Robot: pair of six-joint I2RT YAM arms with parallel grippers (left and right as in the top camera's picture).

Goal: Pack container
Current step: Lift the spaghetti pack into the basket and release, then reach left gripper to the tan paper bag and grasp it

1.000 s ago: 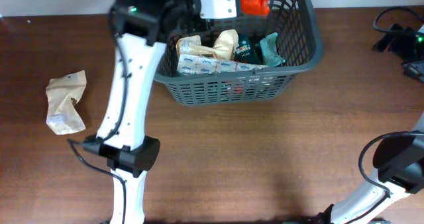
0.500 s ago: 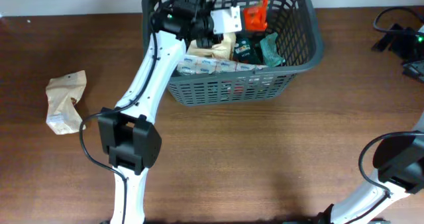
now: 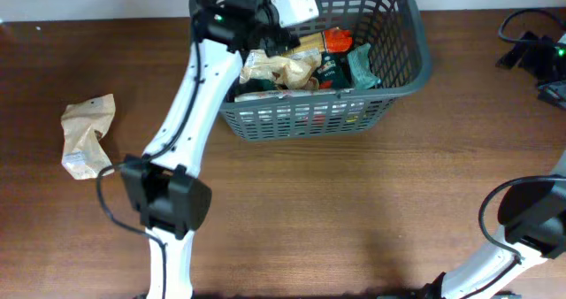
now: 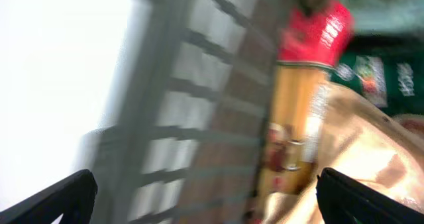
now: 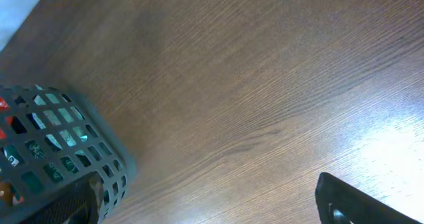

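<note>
The container (image 3: pixel 400 73) is a dark grey lattice basket at the back of the table. Inside lie a tan packet (image 3: pixel 279 69), a red-and-orange packet (image 3: pixel 336 41) and green packets (image 3: pixel 358 65). My left gripper (image 3: pixel 296 7) hovers over the basket's far left part. In the left wrist view it (image 4: pixel 212 201) is open wide and empty, above the basket wall (image 4: pixel 179 98) and the red-and-orange packet (image 4: pixel 305 85). My right gripper (image 5: pixel 218 207) is open over bare wood, with the basket's corner (image 5: pixel 66 131) at its left.
A crumpled tan paper packet (image 3: pixel 88 135) lies on the table at the far left. My right gripper and its cable are at the back right. My right arm (image 3: pixel 526 219) stands at the front right corner.
My left gripper carried the red-and-orange packet down over the basket and opened. The packet now lies inside among the others. The right arm has not moved.
</note>
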